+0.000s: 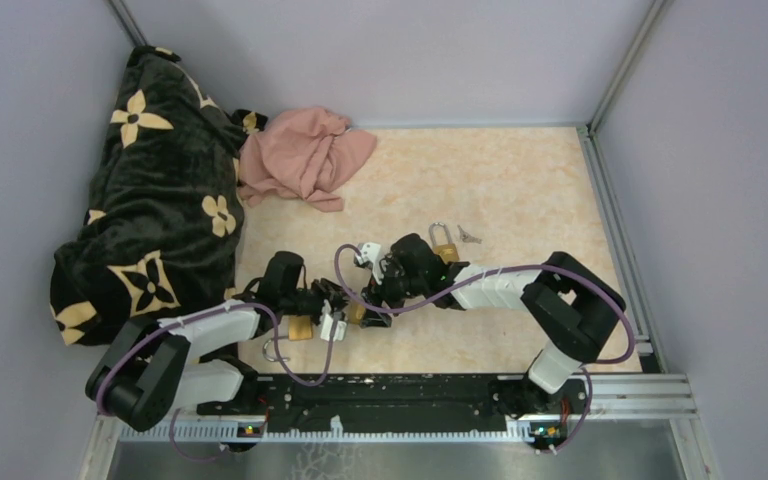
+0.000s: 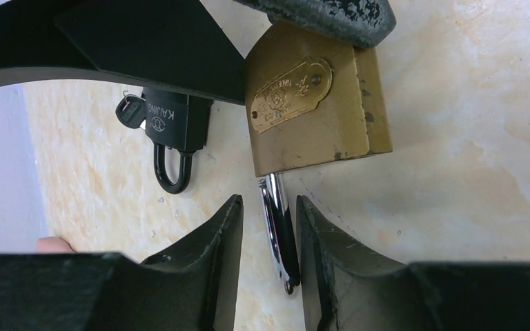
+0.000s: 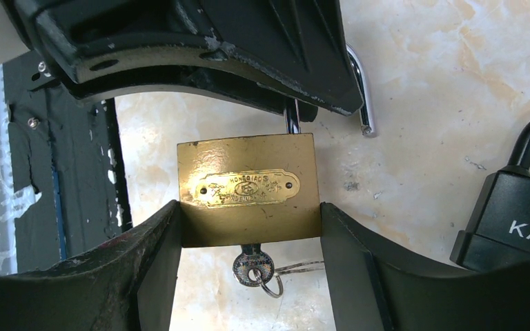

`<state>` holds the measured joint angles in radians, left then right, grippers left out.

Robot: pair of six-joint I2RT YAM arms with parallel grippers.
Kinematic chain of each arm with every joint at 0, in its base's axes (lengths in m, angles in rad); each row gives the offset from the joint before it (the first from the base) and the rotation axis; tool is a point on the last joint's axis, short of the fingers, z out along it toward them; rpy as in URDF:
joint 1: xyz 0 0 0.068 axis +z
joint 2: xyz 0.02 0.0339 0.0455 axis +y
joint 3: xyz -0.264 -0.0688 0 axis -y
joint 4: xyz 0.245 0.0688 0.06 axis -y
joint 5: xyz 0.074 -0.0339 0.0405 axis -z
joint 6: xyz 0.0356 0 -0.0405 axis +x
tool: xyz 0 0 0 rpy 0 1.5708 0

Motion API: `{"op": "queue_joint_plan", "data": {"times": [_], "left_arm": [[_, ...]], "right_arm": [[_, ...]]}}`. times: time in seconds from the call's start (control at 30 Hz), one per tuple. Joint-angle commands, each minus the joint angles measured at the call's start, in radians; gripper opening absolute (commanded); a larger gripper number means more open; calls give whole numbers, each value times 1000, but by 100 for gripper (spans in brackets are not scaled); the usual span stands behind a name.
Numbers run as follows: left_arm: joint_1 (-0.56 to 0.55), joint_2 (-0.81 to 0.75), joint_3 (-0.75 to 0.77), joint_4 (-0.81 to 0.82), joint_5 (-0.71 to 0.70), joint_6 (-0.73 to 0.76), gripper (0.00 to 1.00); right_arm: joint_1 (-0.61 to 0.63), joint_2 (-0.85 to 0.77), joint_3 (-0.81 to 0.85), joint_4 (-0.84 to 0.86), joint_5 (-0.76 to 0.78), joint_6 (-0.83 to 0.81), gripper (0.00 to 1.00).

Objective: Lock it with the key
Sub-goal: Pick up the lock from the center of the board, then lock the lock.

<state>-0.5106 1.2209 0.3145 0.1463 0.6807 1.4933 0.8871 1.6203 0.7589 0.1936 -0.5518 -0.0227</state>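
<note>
A brass padlock (image 3: 248, 189) is held tilted above the table with a small key (image 3: 253, 265) on a ring stuck in its keyhole. My right gripper (image 3: 250, 207) is shut on the padlock's body, one finger against each side. The lock's chrome shackle (image 2: 279, 227) stands open. It lies between the fingers of my left gripper (image 2: 269, 203), which are narrowly open around it: one finger is close against the shackle and a gap shows at the other. In the top view the two grippers meet nose to nose over the padlock (image 1: 357, 313), near the front middle of the table.
A black padlock (image 2: 172, 124) with its own key (image 2: 131, 110) lies just beside the brass one. Another brass padlock (image 1: 444, 245) and loose keys (image 1: 468, 236) lie further back. A dark flowered blanket (image 1: 160, 220) and a pink cloth (image 1: 305, 155) fill the back left.
</note>
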Motion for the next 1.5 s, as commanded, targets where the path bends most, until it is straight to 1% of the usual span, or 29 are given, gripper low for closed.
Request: {"op": "queue_joint_plan", "data": {"times": [0.0, 0.03, 0.07, 0.2, 0.3, 0.33, 0.37, 0.43, 0.5, 0.57, 0.6, 0.63, 0.7, 0.9, 1.03, 1.23, 1.33, 1.47], "left_arm": [[-14, 14, -12, 29, -6, 15, 39], [-17, 15, -14, 29, -6, 15, 36], [-19, 13, -14, 31, -5, 17, 30], [-25, 4, -13, 31, 0, 16, 0], [-24, -21, 11, 21, 8, -39, 0], [-25, -29, 26, 7, 8, -70, 0], [-24, -38, 41, -11, 8, -99, 0], [-25, -63, 73, -78, 10, -146, 0], [-25, -81, 93, -129, 12, -173, 0], [-24, -97, 106, -173, 10, -205, 0], [-25, -105, 110, -187, 10, -225, 0], [-25, -113, 114, -198, 11, -244, 0], [-24, -130, 122, -222, 22, -278, 0], [-25, -172, 152, -288, 51, -392, 0], [-24, -198, 191, -295, 64, -546, 0], [-25, -248, 247, -331, 143, -746, 0], [-24, -265, 256, -318, 175, -823, 0], [-24, -276, 265, -316, 211, -860, 0]], "right_arm": [[-2, -84, 21, 120, -67, -1, 0], [-1, -86, 22, 118, -67, -2, 0], [-2, -88, 21, 117, -66, -3, 0], [-2, -92, 20, 110, -66, -13, 0], [-2, -90, 23, 83, -43, -29, 0], [-2, -89, 24, 70, -31, -36, 1], [-2, -89, 27, 49, -19, -45, 13], [-3, -85, 29, 20, 5, -60, 38], [-5, -85, 27, 8, 28, -66, 57], [-11, -90, 20, 13, 38, -66, 88], [-13, -93, 14, 21, 37, -62, 94], [-16, -95, 10, 26, 32, -57, 97], [-24, -104, 1, 39, 17, -49, 98], [-54, -133, -25, 67, -42, -25, 98], [-74, -192, -84, 140, -87, -12, 98], [-91, -291, -218, 392, -190, 4, 95], [-90, -276, -247, 499, -210, 68, 92], [-92, -228, -243, 592, -242, 146, 87]]}}
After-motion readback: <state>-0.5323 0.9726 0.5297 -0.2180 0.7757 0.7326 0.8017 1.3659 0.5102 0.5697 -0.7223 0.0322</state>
